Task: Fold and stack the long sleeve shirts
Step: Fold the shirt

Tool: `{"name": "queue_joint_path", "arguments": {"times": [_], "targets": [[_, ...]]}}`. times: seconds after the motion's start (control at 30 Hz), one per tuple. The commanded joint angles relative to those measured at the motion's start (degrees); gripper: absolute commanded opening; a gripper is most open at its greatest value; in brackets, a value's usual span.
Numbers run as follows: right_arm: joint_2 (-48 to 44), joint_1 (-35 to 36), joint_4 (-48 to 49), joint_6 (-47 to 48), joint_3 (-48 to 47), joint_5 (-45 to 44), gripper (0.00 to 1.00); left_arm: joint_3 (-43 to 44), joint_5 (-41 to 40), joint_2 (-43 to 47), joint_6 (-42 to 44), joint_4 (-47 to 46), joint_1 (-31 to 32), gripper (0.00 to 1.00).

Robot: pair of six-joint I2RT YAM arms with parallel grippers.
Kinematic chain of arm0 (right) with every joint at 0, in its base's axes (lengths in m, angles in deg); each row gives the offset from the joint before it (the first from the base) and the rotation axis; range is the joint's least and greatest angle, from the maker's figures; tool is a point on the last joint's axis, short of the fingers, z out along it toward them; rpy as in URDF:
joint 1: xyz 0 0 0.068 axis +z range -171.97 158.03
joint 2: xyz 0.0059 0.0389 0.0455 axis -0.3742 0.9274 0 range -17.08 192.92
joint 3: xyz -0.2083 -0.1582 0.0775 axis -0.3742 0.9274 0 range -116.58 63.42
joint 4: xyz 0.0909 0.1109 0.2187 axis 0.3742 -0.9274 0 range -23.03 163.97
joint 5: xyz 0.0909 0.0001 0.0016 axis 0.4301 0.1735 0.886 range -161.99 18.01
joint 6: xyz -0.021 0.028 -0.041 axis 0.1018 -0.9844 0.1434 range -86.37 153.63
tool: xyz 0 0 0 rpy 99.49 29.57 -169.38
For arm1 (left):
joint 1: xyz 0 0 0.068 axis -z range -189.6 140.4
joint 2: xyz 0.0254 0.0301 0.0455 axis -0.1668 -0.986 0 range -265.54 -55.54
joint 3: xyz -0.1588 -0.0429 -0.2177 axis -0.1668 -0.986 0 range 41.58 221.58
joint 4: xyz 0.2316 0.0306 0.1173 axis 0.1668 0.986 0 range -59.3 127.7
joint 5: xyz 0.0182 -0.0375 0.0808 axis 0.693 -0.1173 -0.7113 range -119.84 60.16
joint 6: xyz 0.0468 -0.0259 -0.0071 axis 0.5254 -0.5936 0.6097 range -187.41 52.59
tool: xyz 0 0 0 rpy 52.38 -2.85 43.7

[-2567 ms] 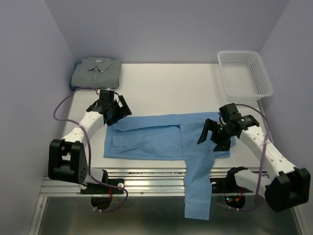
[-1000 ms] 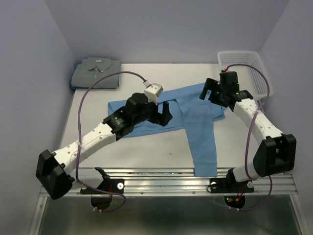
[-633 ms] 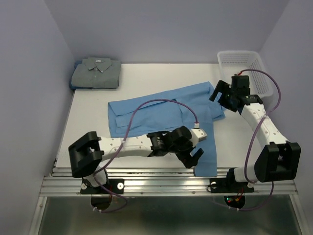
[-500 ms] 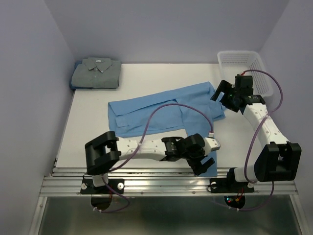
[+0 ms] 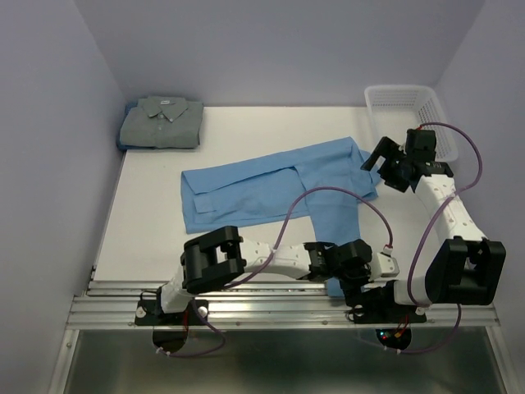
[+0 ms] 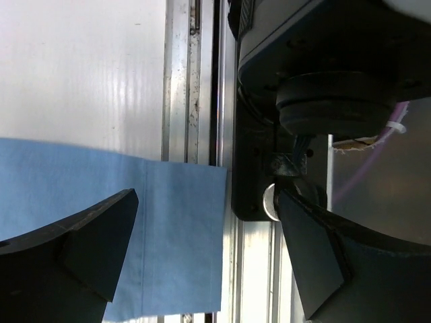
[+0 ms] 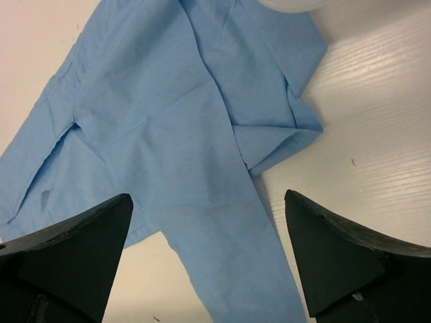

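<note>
The light blue long sleeve shirt (image 5: 271, 185) lies spread across the middle of the table, one sleeve (image 5: 335, 234) running toward the near edge. The grey-green shirt (image 5: 162, 121) sits folded at the back left corner. My left gripper (image 5: 358, 283) is low at the near edge by the sleeve's cuff (image 6: 168, 235), open with nothing held (image 6: 207, 198). Open too, my right gripper (image 5: 384, 167) hovers over the blue shirt's right end; in its wrist view the shirt's body (image 7: 168, 114) and sleeve lie below the spread fingers (image 7: 207, 196).
A white mesh basket (image 5: 410, 119) stands at the back right, its rim (image 7: 296, 3) just showing in the right wrist view. The aluminium rail (image 6: 182, 81) and the right arm's base (image 6: 330, 101) lie close beside the left gripper.
The blue shirt now lies farther back, its sleeve no longer over the edge. My left arm has swept down the sleeve to the near edge. The right gripper has drifted slightly right.
</note>
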Motion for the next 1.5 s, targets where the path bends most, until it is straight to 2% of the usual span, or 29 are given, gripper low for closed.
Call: {"name": "queue_joint_path", "arguments": {"times": [0.0, 0.2, 0.3, 0.4, 0.43, 0.47, 0.5, 0.53, 0.57, 0.63, 0.73, 0.9, 1.0, 1.03, 1.07, 1.17, 1.3, 1.47], "targets": [[-1.5, -1.0, 0.8, 0.9, 0.4, 1.6, 1.00, 2.9, -0.3, -3.1, 3.5, -0.6, 0.3, 0.99], [-2.1, -1.0, 0.8, 1.2, 0.9, 1.7, 1.00, 4.9, -2.7, -6.6, 3.6, 1.4, -0.3, 0.98], [-2.1, -1.5, 0.7, 1.4, 1.0, 1.9, 1.00, 4.9, -8.2, -7.4, 4.1, 1.5, -0.8, 0.96], [-2.2, -1.5, 0.8, 1.5, 0.9, 2.0, 1.00, 5.5, -10.4, -8.4, 4.4, 3.1, -1.5, 0.84], [-2.2, -1.5, 0.7, 1.5, 0.7, 2.0, 1.00, 5.1, -10.8, -8.3, 4.4, 3.2, -1.5, 0.74], [-2.2, -1.5, 0.7, 1.5, 0.7, 1.9, 1.00, 4.4, -11.4, -8.1, 4.4, 3.2, -1.5, 0.70], [-2.4, -1.5, 0.8, 1.5, 0.8, 1.9, 1.00, 3.9, -12.9, -7.9, 4.3, 2.8, -1.5, 0.67], [-2.4, -1.5, 0.8, 1.5, 0.9, 1.8, 1.00, 3.5, -15.6, -7.9, 4.0, 2.6, -1.5, 0.59], [-2.5, -1.5, 0.8, 1.6, 1.0, 1.5, 1.00, 3.2, -17.3, -8.0, 3.7, 2.6, -1.5, 0.58], [-2.5, -2.1, 0.8, 1.5, 0.9, 1.2, 1.00, 2.9, -23.4, -8.2, 2.6, 2.0, -1.4, 0.58], [-2.6, -2.1, 0.8, 1.4, 0.8, 1.6, 1.00, 1.4, -28.2, -8.7, 3.1, 2.2, -0.9, 0.65], [-2.8, -2.1, 0.8, 1.6, 1.1, 1.3, 1.00, 0.4, -34.1, -10.5, 1.8, 4.1, -0.7, 0.63], [-2.8, -2.1, 0.8, 1.6, 1.3, 1.4, 1.00, 2.0, -36.7, -13.0, -0.1, 8.7, -0.6, 0.63], [-2.8, -2.1, 0.8, 1.6, 1.3, 1.4, 1.00, 2.0, -37.2, -13.6, -0.5, 9.3, -0.6, 0.57], [-2.9, -2.1, 0.8, 1.6, 1.3, 1.4, 1.00, 2.3, -37.6, -14.8, -0.7, 9.5, -0.6, 0.46], [-3.1, -2.1, 0.8, 1.6, 1.6, 1.2, 1.00, 5.5, -38.7, -16.5, -1.8, 12.4, -0.6, 0.00], [-3.1, -2.1, 0.8, 1.7, 1.7, 1.3, 1.00, 7.2, -36.6, -12.8, -4.0, 13.2, -1.0, 0.00], [-2.8, -2.1, 1.1, 1.5, 1.1, 1.7, 1.00, 6.5, -26.5, -4.7, -7.4, 11.5, -4.9, 0.00]]}}
